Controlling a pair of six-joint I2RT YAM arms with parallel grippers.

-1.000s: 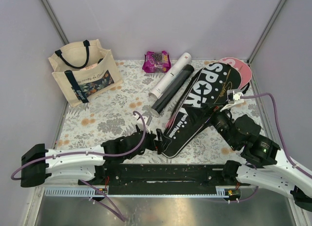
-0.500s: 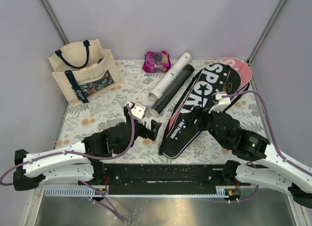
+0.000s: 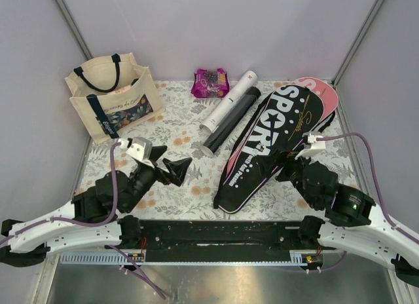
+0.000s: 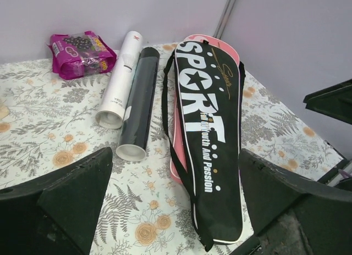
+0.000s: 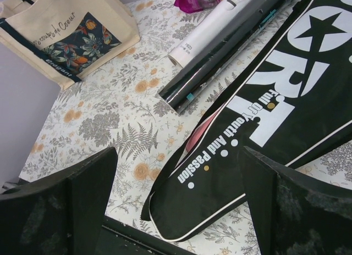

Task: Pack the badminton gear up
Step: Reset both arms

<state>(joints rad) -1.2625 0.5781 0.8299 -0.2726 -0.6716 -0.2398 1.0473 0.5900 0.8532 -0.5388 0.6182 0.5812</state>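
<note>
A black "SPORT" racket cover (image 3: 278, 124) (image 4: 206, 123) (image 5: 258, 128) lies slantwise at the right of the table on top of a pink cover (image 3: 322, 89) (image 4: 177, 170). To their left, a white tube (image 3: 230, 99) (image 4: 122, 73) and a black tube (image 3: 230, 122) (image 4: 140, 98) lie side by side. My left gripper (image 3: 177, 169) (image 4: 175, 164) hangs open and empty left of the black cover's near end. Over that cover's near right edge, my right gripper (image 3: 278, 165) (image 5: 179, 156) is also open, with nothing between its fingers. No rackets or shuttlecocks show.
A cream canvas tote with navy handles (image 3: 112, 97) (image 5: 66, 32) stands at the back left. Against the back wall, beside the tubes, lies a purple-pink snack packet (image 3: 211, 82) (image 4: 80, 53). Grey walls close in the flowered table (image 3: 150, 153) on three sides.
My left gripper has drawn back to the left, away from the black cover's near end. The right gripper has pulled slightly back toward the near right. Both stayed open.
</note>
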